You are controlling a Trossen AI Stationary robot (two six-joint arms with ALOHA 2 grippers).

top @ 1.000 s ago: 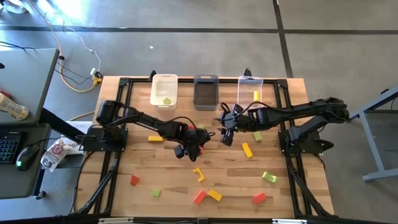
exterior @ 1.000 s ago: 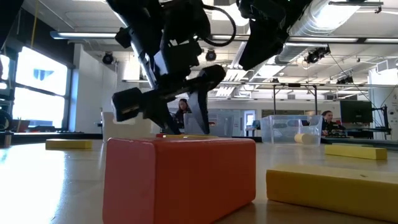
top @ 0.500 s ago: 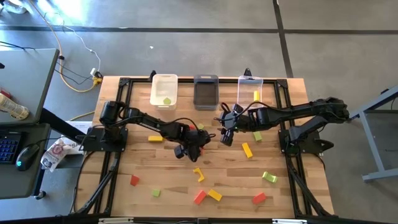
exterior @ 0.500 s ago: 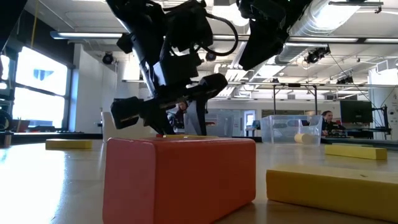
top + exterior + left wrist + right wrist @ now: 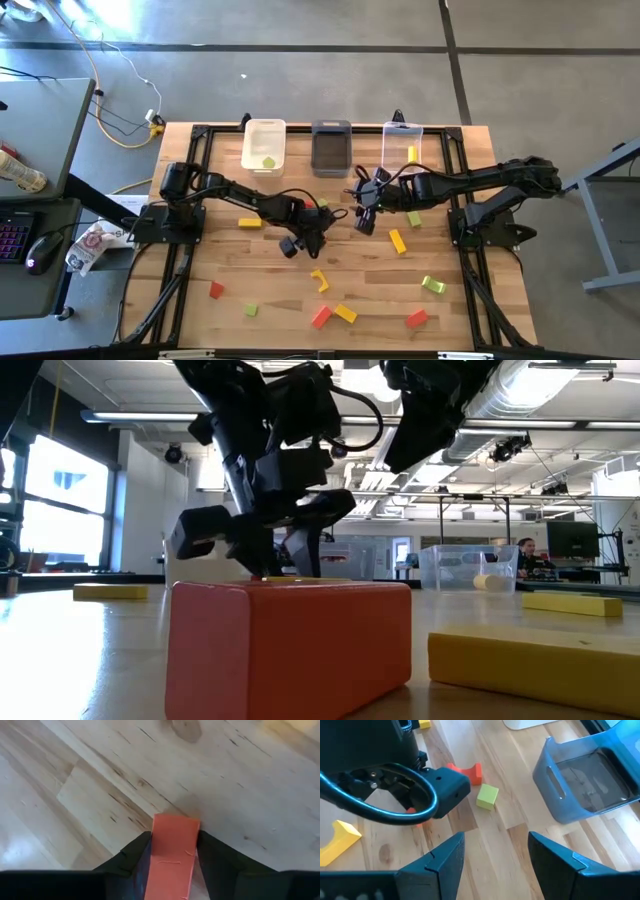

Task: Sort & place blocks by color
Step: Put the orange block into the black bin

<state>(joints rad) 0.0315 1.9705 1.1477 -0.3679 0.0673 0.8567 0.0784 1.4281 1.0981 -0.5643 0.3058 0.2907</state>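
The room beyond is a wide workshop hall with ceiling ducts, strip lights and bright windows, and no writing can be read on anything; the wooden table (image 5: 270,290) is pale planking in a black frame, with a white bin (image 5: 264,145), a dark grey bin (image 5: 331,148) and a clear bin (image 5: 402,146) along its far edge. Near the table's middle the left gripper (image 5: 309,232) has its fingers (image 5: 131,860) closed against both sides of a red block (image 5: 171,852), while the right gripper (image 5: 364,212) hangs spread and empty just beside it, toward the far edge. Other blocks, such as a yellow angled piece (image 5: 319,279), a red bar (image 5: 321,316) and a green cube (image 5: 250,310), lie scattered toward the near edge
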